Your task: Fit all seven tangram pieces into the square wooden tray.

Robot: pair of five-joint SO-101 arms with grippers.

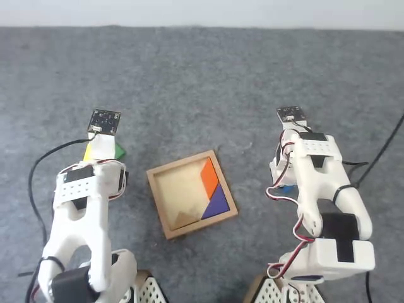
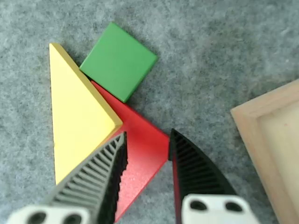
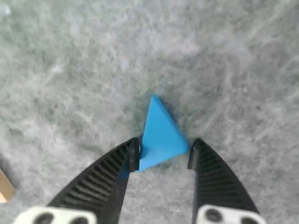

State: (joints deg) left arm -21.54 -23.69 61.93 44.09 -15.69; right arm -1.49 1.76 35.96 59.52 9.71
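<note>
**Two claws wait over loose pieces, two pieces sit in the tray**

The square wooden tray (image 1: 180, 162) lies in the middle of the grey desk (image 1: 189, 82), turned a bit like a diamond. An orange piece (image 1: 210, 177) and a purple piece (image 1: 216, 203) lie inside it, on the tray's right side, and they touch each other. The rest of the tray floor is bare wood.

The left arm comes up from the lower left of the high view. Its claw, the left claw (image 2: 147, 135), is partly open. It hangs over a red triangle (image 2: 140, 154) and holds nothing. A yellow triangle (image 2: 74, 116) lies right against the red one. A green square (image 2: 119, 60) touches the red one too. These three pieces sit on the desk to the left of the tray, a little apart from it.

The right arm stands at the right of the high view. Its claw, the right claw (image 3: 164, 142), is partly open too, with one jaw on each side of a small blue triangle (image 3: 159, 130). The jaws are very close to its corners. The blue triangle lies flat on the desk, to the right of the tray and well apart from it.
</note>
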